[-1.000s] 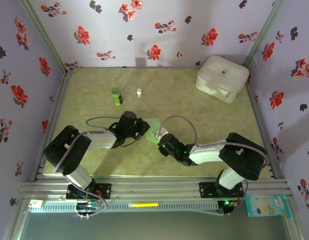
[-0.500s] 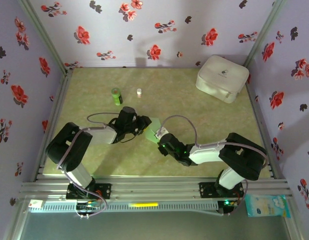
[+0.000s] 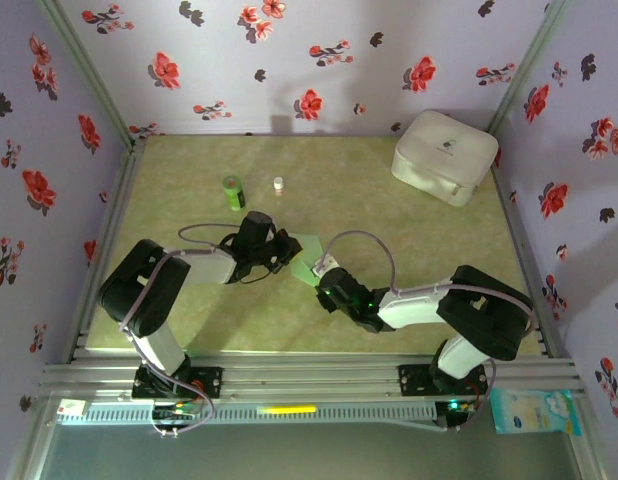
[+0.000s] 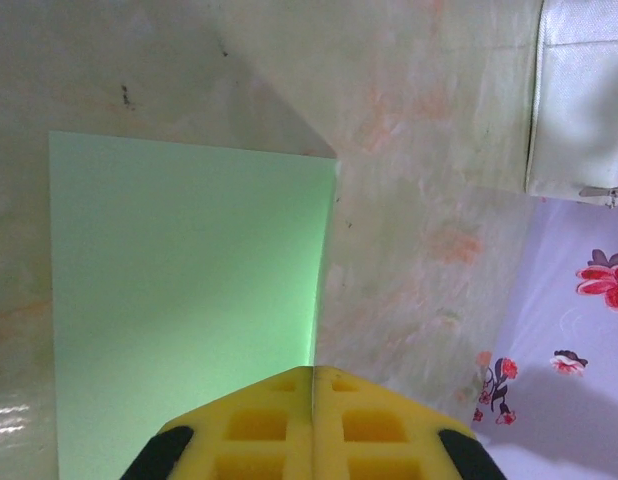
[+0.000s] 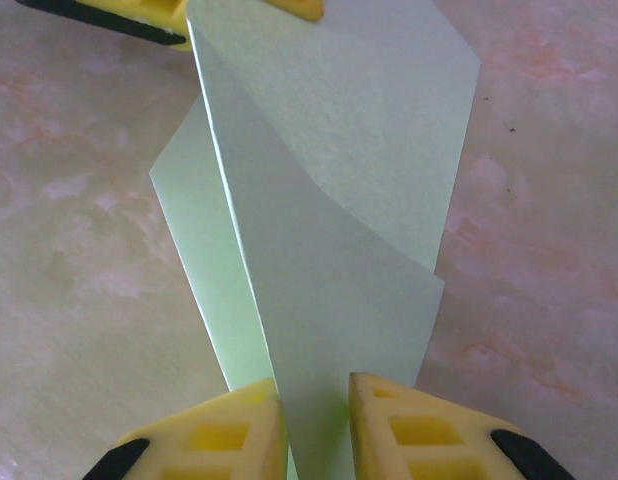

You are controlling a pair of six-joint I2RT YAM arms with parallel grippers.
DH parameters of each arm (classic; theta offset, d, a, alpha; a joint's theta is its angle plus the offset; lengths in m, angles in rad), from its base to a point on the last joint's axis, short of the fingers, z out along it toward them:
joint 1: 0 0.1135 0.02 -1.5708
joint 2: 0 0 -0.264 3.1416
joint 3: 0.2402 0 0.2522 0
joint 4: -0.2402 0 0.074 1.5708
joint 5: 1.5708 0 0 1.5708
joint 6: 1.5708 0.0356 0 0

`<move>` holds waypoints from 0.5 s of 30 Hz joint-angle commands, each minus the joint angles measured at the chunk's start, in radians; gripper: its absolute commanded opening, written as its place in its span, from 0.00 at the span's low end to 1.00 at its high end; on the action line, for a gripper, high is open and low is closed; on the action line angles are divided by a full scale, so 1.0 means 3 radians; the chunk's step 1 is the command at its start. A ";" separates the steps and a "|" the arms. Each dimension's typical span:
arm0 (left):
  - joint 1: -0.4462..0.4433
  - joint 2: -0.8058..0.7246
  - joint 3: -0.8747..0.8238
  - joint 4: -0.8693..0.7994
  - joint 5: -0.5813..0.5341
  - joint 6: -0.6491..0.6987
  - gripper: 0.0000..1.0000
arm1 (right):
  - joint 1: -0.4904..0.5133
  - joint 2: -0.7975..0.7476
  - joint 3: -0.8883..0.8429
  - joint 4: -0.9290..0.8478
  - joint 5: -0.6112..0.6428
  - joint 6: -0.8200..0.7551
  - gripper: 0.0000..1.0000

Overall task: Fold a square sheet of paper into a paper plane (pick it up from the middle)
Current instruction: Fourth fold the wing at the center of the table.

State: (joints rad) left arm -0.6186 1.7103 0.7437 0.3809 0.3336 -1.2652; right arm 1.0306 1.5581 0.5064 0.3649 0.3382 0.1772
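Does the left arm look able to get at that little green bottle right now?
Probably not straight away: the left gripper is shut on the square sheet of paper. The green bottle stands close behind it, with bare table between.

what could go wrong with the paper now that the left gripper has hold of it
1. The left gripper pinches the paper and the right gripper is partly open around it, so a rough pull could tear it.
2. The paper already curls between them; a slight shift may crease it off-line.
3. Only one gripper has hold, so the paper might slip free.

Closed jaws apparently pinch green paper (image 4: 189,280).
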 commanded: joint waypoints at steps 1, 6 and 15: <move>0.0031 0.0019 0.0083 -0.0017 0.0038 0.0055 0.00 | 0.0032 -0.0010 -0.0057 -0.0101 0.0110 0.0135 0.23; 0.0032 0.0026 0.0077 -0.0002 0.0036 0.0045 0.00 | 0.0030 -0.0019 -0.0035 -0.0117 0.0074 0.0135 0.20; 0.0031 0.0013 0.0072 0.0000 0.0038 0.0040 0.00 | 0.0028 0.0007 -0.0016 -0.0082 0.0014 0.0165 0.10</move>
State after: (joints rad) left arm -0.6167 1.7103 0.7448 0.3809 0.3340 -1.2652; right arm 1.0306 1.5581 0.5045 0.3580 0.3405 0.1989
